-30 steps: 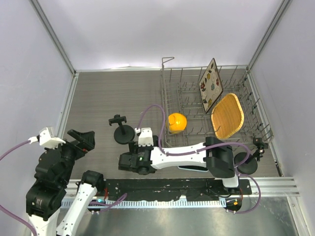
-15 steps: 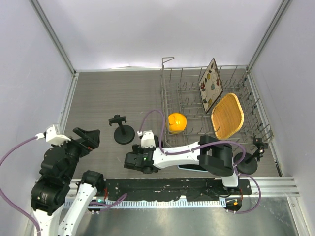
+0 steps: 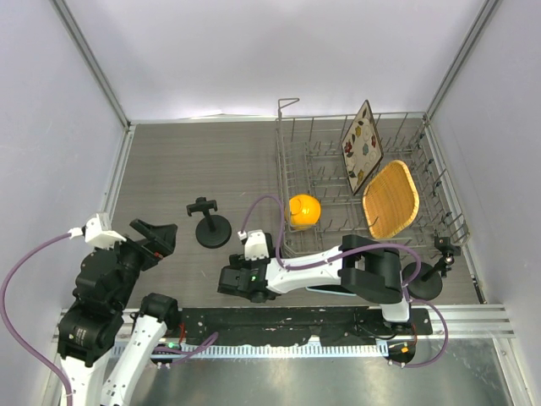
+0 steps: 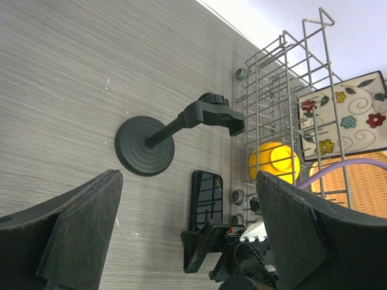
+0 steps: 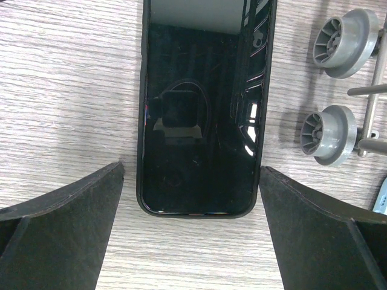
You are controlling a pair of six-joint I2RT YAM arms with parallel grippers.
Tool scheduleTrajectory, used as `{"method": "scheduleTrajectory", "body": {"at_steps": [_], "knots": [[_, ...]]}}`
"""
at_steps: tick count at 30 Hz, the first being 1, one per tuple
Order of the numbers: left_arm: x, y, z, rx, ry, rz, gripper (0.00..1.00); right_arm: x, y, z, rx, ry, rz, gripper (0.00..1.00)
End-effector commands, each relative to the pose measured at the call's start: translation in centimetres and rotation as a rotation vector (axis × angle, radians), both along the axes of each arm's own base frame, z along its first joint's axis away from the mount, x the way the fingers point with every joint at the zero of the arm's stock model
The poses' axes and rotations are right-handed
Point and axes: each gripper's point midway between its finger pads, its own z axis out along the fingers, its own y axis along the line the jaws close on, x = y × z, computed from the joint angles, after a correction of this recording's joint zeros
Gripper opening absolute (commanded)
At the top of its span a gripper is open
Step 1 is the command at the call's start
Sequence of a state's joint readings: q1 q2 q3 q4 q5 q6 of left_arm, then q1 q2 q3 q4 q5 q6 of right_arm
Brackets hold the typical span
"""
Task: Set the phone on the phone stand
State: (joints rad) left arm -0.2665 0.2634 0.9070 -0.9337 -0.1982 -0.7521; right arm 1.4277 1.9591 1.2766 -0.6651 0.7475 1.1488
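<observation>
A black phone [image 5: 202,103] lies flat and screen up on the grey wood-grain table; it also shows in the left wrist view [image 4: 206,196]. In the top view my right wrist hides it. My right gripper [image 5: 192,241] is open just above the table, with one finger on each side of the phone's near end, not touching it. It also shows in the top view [image 3: 237,281]. The black phone stand [image 3: 211,227] stands upright just left of the phone, clamp head [image 4: 214,115] empty. My left gripper [image 3: 152,238] is open and empty, raised at the near left.
A wire dish rack [image 3: 296,161] at the right holds a flowered plate [image 3: 362,145], a bamboo tray [image 3: 391,200] and a yellow cup [image 3: 303,210]. Its wheels [image 5: 329,136] lie right of the phone. A second black stand [image 3: 424,277] is at the near right.
My right gripper has shifted a little to the right and toward the near edge. My left arm has crept to the right. The phone and stand have not moved.
</observation>
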Motion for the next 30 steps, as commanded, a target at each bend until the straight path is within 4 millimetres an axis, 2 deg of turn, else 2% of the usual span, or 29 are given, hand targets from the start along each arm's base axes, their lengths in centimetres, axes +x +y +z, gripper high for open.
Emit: {"method": "scheduleTrajectory", "body": {"at_steps": [1,4,7,10,11,13,14,17,19,21,26,30], "knots": [[-0.4,0.2,2.2,-0.021,-0.074,0.007,0.96,-0.4,1.0,1.3,0.105,0.01,-0.026,0.99],[-0.4,0.2,2.1,-0.024,-0.073,0.008,0.96,-0.4,0.9,1.4,0.125,0.014,-0.058,0.98],[-0.2,0.0,1.8,-0.028,-0.062,0.004,0.96,-0.5,1.1,1.4,0.147,0.018,-0.067,0.92],[-0.1,-0.1,1.8,-0.039,-0.062,0.002,0.96,-0.5,1.3,1.3,0.151,0.019,-0.051,0.82],[-0.2,-0.1,1.9,-0.04,-0.064,0.002,0.96,-0.6,1.3,1.3,0.151,0.02,-0.046,0.74],[-0.3,0.0,2.2,-0.041,-0.068,0.006,0.96,-0.6,1.3,1.6,0.15,0.018,-0.03,0.67],[-0.3,0.1,2.4,-0.041,-0.073,0.009,0.96,-0.7,1.2,1.6,0.148,0.018,-0.024,0.58],[-0.3,0.3,3.1,-0.035,-0.084,0.015,0.96,-1.1,1.1,1.7,0.15,0.022,0.018,0.45],[-0.2,0.1,3.5,-0.036,-0.095,0.01,0.96,-1.5,0.9,1.6,0.143,0.027,0.063,0.44],[0.2,-0.1,3.5,-0.037,-0.094,0.002,0.96,-2.3,1.9,2.5,0.172,0.024,0.151,0.39],[1.3,-1.5,2.1,-0.051,-0.046,-0.049,0.96,-5.0,3.6,2.8,0.249,0.04,0.364,0.31],[1.8,-2.0,1.0,-0.04,0.007,-0.07,0.96,-5.4,3.9,2.8,0.263,0.046,0.407,0.31]]}}
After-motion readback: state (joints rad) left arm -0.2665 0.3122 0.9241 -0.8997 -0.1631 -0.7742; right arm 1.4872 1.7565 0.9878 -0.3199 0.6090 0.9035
